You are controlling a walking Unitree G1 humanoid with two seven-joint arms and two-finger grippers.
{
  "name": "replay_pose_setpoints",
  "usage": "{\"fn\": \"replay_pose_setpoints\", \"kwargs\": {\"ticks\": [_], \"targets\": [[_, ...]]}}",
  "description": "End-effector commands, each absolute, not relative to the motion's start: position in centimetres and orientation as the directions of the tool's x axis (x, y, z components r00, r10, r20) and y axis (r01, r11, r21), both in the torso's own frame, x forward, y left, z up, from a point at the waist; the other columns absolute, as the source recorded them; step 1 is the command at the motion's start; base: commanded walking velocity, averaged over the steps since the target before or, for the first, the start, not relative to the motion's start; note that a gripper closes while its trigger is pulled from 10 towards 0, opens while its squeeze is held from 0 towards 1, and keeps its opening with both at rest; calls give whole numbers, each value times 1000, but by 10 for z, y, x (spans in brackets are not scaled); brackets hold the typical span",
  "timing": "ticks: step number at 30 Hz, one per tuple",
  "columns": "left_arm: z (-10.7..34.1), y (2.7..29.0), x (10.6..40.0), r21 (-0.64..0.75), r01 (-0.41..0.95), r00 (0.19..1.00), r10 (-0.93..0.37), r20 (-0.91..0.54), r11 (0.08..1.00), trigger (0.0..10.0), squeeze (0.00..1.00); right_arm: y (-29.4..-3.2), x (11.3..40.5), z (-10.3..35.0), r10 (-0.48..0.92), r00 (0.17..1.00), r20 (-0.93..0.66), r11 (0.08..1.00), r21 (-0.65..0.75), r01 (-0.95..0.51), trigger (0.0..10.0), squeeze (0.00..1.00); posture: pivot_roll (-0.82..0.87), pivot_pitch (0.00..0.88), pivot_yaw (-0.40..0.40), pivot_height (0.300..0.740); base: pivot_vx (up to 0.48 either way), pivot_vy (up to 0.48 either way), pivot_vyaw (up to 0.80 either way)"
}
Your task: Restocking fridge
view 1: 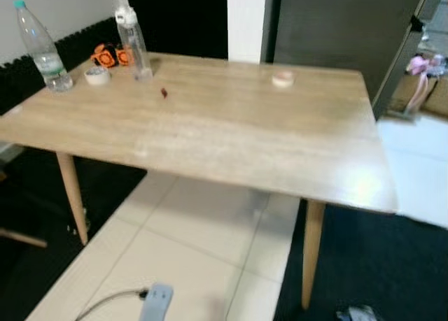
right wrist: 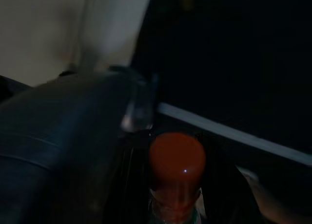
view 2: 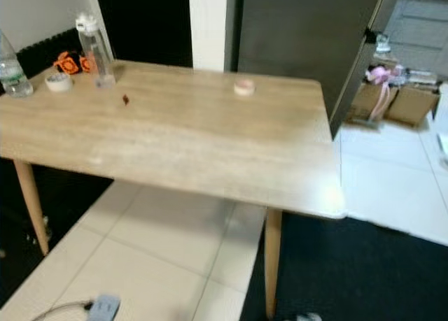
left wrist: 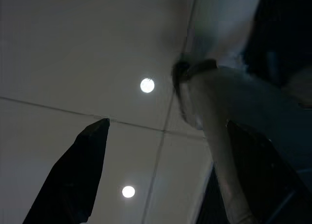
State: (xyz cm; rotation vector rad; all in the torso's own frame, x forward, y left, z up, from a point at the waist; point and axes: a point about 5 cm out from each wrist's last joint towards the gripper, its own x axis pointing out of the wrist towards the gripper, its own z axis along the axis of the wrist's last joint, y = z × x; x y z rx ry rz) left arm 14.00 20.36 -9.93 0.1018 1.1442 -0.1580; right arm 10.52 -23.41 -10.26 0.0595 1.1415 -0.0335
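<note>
- A grey part of the left arm, with its cord, is above the tiled floor (view 1: 203,251), nearest.
- The right gripper (right wrist: 176,204) is clamped on a red-capped bottle (right wrist: 176,160); the left gripper (left wrist: 161,180) has its fingers apart.
- The table (view 1: 231,132) carries a small disc (view 1: 283,78), tape roll (view 1: 96,75) and two clear bottles (view 1: 133,45) at its far edge.
- The dark fridge (view 2: 301,34) stands behind.

— What's the surface in front of me?

— I'm looking at a light wooden table (view 1: 231,132) on slanted legs, standing on pale floor tiles (view 1: 189,265).

— What's on it?

— At the far left corner, a clear water bottle (view 1: 42,50), a roll of tape (view 1: 96,75) and a taller clear bottle (view 1: 133,45). A small dark red speck (view 1: 164,92), maybe a crumb. Farther right, a small round pinkish thing (view 1: 283,78).
</note>
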Motion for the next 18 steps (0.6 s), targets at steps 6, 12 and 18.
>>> {"fn": "replay_pose_setpoints", "kwargs": {"ticks": [6, 12, 18], "targets": [[-99, 205, 140, 8, 187, 404, -69, -912, 982, 10000, 0, -229, 107, -103, 25, 423, -906, 998, 49, 45, 10000, 0, -7, 0, -4, 740, 0, -480, 0], [-99, 204, 139, 7, 188, 402, -71, -913, 982, 10000, 0, -228, 108, -103, 31, 427, -904, 998, 50, 35, 10000, 0, -7, 0, -4, 740, 0, -480, 0], [-100, 202, 138, 5, 188, 399, -72, -914, 982, 10000, 0, -227, 108, -103, 35, 428, -903, 998, 55, 33, 10000, 0, -6, 0, -4, 740, 0, -480, 0]]}}
